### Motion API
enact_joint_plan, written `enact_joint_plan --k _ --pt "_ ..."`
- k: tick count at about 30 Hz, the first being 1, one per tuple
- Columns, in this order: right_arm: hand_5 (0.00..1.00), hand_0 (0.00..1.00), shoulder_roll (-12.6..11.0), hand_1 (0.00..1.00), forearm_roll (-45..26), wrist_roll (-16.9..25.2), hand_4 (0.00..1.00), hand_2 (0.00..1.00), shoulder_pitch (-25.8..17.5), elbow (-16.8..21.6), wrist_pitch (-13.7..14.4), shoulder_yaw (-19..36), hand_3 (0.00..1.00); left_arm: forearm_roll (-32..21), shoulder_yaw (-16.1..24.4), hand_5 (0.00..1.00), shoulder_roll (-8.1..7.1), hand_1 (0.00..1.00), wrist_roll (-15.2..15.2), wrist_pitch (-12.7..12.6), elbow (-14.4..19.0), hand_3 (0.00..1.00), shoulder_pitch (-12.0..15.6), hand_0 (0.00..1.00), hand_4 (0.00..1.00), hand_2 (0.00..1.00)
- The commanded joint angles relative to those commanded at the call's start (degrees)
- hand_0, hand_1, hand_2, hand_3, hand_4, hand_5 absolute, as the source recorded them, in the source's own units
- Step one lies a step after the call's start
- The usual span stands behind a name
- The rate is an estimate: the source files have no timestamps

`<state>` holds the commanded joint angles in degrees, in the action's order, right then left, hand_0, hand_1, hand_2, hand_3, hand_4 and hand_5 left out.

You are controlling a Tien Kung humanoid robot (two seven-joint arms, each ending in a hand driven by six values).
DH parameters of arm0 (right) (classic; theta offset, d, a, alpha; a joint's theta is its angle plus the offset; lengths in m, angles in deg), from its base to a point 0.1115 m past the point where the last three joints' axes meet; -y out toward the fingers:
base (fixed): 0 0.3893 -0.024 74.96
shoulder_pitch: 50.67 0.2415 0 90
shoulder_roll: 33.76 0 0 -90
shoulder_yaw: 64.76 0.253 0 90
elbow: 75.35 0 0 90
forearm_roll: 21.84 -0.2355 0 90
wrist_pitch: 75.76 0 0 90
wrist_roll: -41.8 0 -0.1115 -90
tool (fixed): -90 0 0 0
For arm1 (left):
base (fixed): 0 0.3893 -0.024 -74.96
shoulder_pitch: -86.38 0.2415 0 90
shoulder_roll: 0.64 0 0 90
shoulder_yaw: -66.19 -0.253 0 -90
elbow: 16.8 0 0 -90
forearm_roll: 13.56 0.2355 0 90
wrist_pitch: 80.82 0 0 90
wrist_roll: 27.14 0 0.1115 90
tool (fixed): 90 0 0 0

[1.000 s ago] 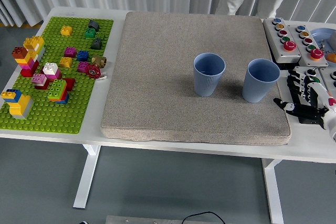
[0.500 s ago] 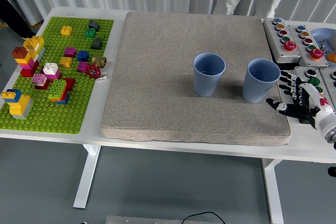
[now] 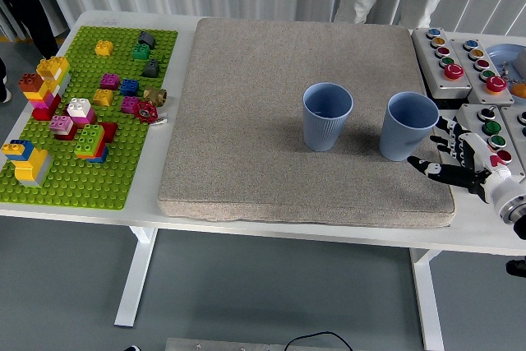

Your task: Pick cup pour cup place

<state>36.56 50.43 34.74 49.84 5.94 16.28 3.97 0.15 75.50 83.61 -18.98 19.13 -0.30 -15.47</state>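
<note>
The right-hand blue cup stands upright on the grey mat, mouth up, long axis vertical, just to the left of the right hand and slightly beyond it. The second blue cup stands further left, also upright, well apart from the hand. The hand hovers over the mat's right edge with fingers spread towards the nearer cup, holding nothing and not touching it. No left hand shows, so the right is likely the one to grasp; a short leftward reach would close it around the cup's side
</note>
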Motion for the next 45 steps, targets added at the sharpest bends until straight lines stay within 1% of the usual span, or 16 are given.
enact_joint_plan --k 3,9,10,15,16,21,31,38,45 --pt "0.408 0.960 0.60 0.911 -0.36 0.12 0.858 0.998 0.73 -0.62 0.04 -0.55 0.979 -0.05 -0.03 0.998 0.03 0.850 -0.03 -0.02 0.01 0.791 -0.02 0.797 0.496 0.868" --pt "0.420 0.961 0.73 0.908 -0.60 0.30 0.853 0.998 1.30 -1.06 0.00 -0.58 0.976 -0.13 -0.02 0.998 0.03 0.850 -0.04 -0.05 0.01 0.792 0.00 0.797 0.496 0.868" --pt "0.422 0.964 0.71 0.912 -0.66 0.31 0.875 0.998 1.34 -1.12 -0.03 -0.58 0.980 -0.10 0.00 0.998 0.03 0.850 -0.03 -0.05 0.01 0.792 0.01 0.798 0.495 0.868" --pt "0.422 0.964 0.87 0.912 -0.89 0.42 0.875 0.998 1.93 -1.89 0.00 -0.46 0.980 -0.02 0.02 0.998 0.05 0.850 -0.02 -0.05 0.01 0.792 -0.02 0.798 0.495 0.868" --pt "0.459 0.968 0.86 0.914 -0.98 0.46 0.896 0.998 2.01 -2.00 0.05 -0.47 0.981 -0.06 0.00 0.998 0.06 0.850 -0.03 -0.05 0.01 0.792 -0.04 0.798 0.495 0.868" --pt "0.459 0.968 0.99 0.914 -1.28 0.67 0.896 0.998 2.38 -2.65 0.29 -0.63 0.981 -0.05 0.00 0.998 0.07 0.850 -0.01 -0.04 0.02 0.792 -0.06 0.798 0.495 0.868" --pt "0.470 0.968 1.77 0.914 -1.83 0.93 0.895 0.998 3.66 -3.88 0.48 -2.52 0.979 0.19 0.14 0.998 0.10 0.850 0.08 -0.07 0.11 0.792 0.11 0.798 0.498 0.868" --pt "0.476 0.968 2.50 0.914 -2.39 1.14 0.894 0.998 5.77 -5.29 0.60 -4.51 0.979 0.79 0.45 0.998 -0.01 0.850 0.29 -0.03 0.16 0.792 0.11 0.798 0.498 0.868" --pt "0.478 0.967 2.69 0.912 -2.94 1.47 0.894 0.998 6.58 -6.03 0.67 -4.57 0.978 0.42 0.22 0.998 0.00 0.850 0.12 -0.08 0.16 0.793 0.16 0.798 0.498 0.868"
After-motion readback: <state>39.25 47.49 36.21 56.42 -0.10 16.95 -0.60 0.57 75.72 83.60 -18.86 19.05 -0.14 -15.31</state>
